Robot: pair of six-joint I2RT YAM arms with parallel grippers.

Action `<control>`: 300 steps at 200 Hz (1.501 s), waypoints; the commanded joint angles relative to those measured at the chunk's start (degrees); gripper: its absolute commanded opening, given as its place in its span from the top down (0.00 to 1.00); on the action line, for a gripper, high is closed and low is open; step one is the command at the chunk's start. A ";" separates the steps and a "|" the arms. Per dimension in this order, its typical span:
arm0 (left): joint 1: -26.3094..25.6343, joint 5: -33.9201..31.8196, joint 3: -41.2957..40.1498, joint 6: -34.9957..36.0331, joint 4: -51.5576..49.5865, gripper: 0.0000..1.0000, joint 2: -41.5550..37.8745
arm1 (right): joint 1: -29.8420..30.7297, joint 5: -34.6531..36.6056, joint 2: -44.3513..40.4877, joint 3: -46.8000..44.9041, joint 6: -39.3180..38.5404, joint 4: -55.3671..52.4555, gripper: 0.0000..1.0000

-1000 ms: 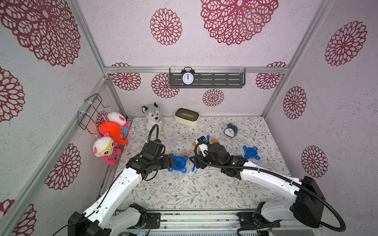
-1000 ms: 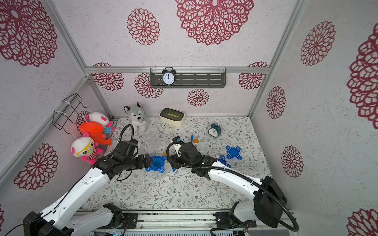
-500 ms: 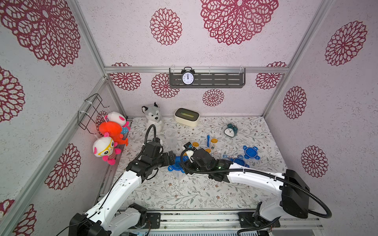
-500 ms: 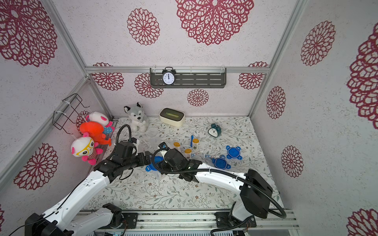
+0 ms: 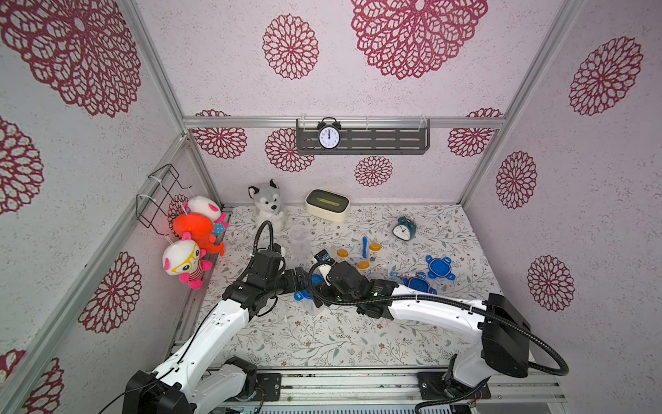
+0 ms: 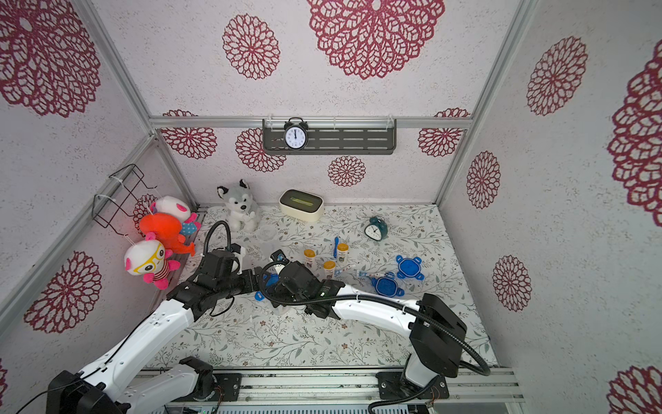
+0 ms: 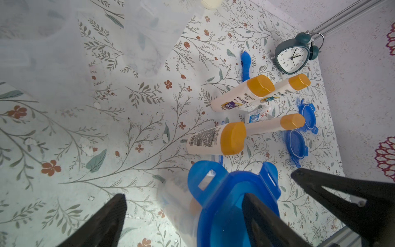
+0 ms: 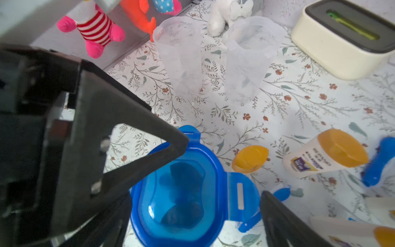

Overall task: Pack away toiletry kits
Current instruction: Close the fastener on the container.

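A clear cup [image 7: 177, 203] with a blue tabbed lid [image 5: 301, 296] pressed on top stands mid-table. My left gripper [image 7: 183, 195] is open and straddles it, with bare cloth showing between one finger and the cup wall. My right gripper [image 8: 195, 194] hangs over the lid [image 8: 181, 192], open, a finger on either side. Several white bottles with orange caps [image 5: 342, 255] lie or stand to the right. Among them are a blue toothbrush [image 5: 364, 246] and a toothpaste tube [image 7: 256, 114]. Two loose blue lids [image 5: 440, 267] lie further right.
Two empty clear cups [image 8: 179, 57] stand behind the lidded one. A cream tissue box [image 5: 327, 205], a plush husky [image 5: 267, 206] and a teal alarm clock [image 5: 404, 228] line the back. Plush toys [image 5: 193, 229] hang on the left wall under a wire basket [image 5: 161, 193].
My right arm swung left from beside the bottles to above the lidded cup, and its jaws spread wider. My left gripper stayed at the cup.
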 commanded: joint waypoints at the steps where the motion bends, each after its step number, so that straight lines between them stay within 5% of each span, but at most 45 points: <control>1: 1.11 -0.34 -0.85 -0.77 1.61 0.11 -0.71 | 1.27 1.94 -0.09 2.29 1.32 2.56 0.01; 126: 7.56 -3.99 -7.02 -4.44 5.62 0.05 -12.67 | 4.37 10.31 6.23 12.31 5.76 -8.27 0.01; 300: 8.26 -3.85 -9.43 -5.06 7.83 0.05 -14.12 | 3.96 7.56 10.58 20.16 6.78 -19.81 0.01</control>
